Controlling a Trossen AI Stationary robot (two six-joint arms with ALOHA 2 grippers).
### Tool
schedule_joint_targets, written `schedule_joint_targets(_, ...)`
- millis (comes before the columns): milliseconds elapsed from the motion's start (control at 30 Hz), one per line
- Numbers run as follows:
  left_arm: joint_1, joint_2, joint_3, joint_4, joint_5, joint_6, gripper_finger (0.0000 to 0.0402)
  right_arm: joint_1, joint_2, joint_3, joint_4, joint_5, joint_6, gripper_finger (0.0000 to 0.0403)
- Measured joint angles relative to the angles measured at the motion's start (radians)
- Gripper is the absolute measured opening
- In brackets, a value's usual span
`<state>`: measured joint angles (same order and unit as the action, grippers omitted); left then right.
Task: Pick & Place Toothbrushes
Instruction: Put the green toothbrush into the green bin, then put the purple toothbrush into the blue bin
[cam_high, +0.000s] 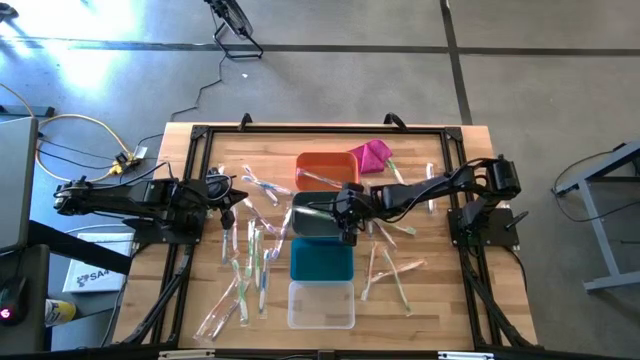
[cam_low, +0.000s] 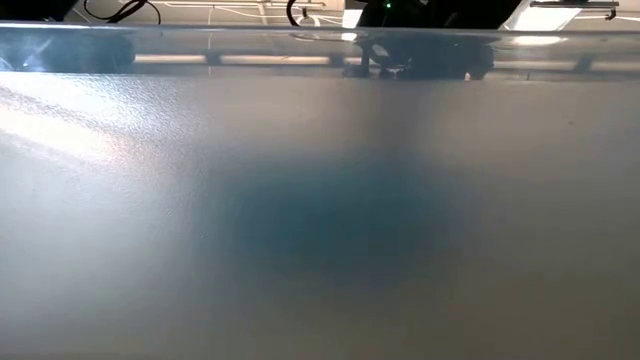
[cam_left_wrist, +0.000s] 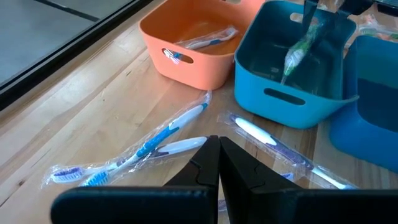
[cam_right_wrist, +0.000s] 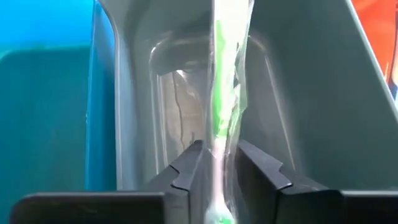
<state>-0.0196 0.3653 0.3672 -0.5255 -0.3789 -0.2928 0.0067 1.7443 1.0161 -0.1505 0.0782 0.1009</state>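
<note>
My right gripper hangs over the grey bin, pointing steeply down with its fingers parted. A green toothbrush in a clear wrapper is between them and reaches down into the bin. My left gripper is shut and holds nothing; it waits above the table's left part. Loose wrapped toothbrushes lie on the wood to the left and right of the bins. One blue-white toothbrush lies in the orange bin. My right gripper has its fingers on either side of the green toothbrush's upper end, coming from above and slanting down. A gap shows between the fingers, and I cannot tell whether they touch the wrapper. The toothbrush slants low, its lower end inside the grey bin.
Orange, grey, teal and clear bins stand in a row down the table's middle. A magenta cloth lump lies behind the orange bin's right end. A black frame runs around the tabletop. The low view is blocked by something close to the lens.
</note>
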Motion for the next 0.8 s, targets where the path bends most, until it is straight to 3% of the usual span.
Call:
schedule_joint_targets(300,0.0,0.0,0.0,0.0,0.0,0.0,0.0006,-0.002,-0.012,0.0,0.008,0.001,-0.068,0.0112)
schedule_joint_targets(800,0.0,0.0,0.0,-0.001,0.0,0.0,0.0006,-0.002,-0.151,0.0,-0.023,0.058,-0.079,0.0059)
